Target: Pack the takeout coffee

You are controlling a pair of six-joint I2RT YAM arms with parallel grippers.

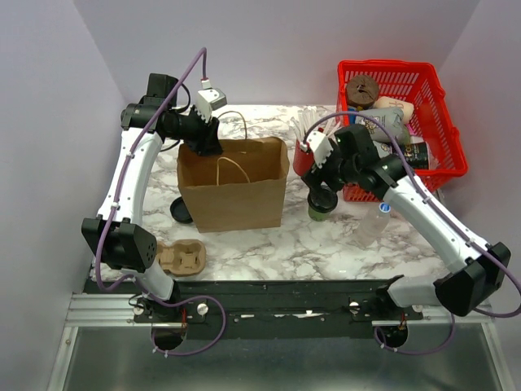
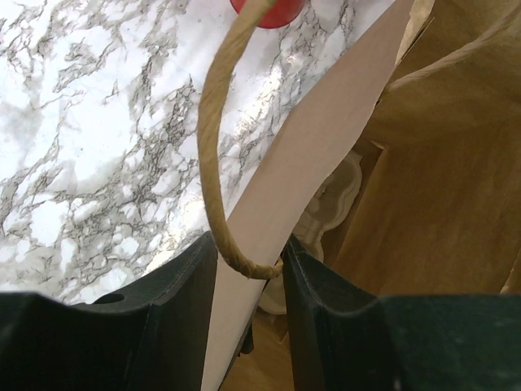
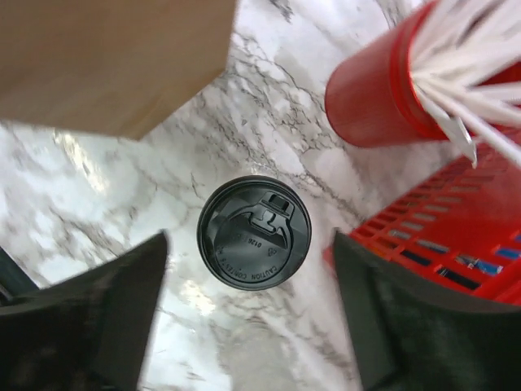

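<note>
The right hand (image 3: 248,248) straddles the takeout coffee (image 3: 254,233) with fingers (image 3: 106,318) spread, leaving bare worktop (image 1: 309,244) as a gap on each flank of the lid. Around that spot the room is tight: the paper bag (image 1: 232,191) walls the left, the red cup of sticks (image 3: 374,98) stands just behind, the red basket (image 1: 444,142) is just right, and a water bottle (image 1: 373,226) is near. The left hand (image 2: 248,269) stands part open around the bag's rim beside its handle (image 2: 213,138), taking up that corner of the mouth.
</note>
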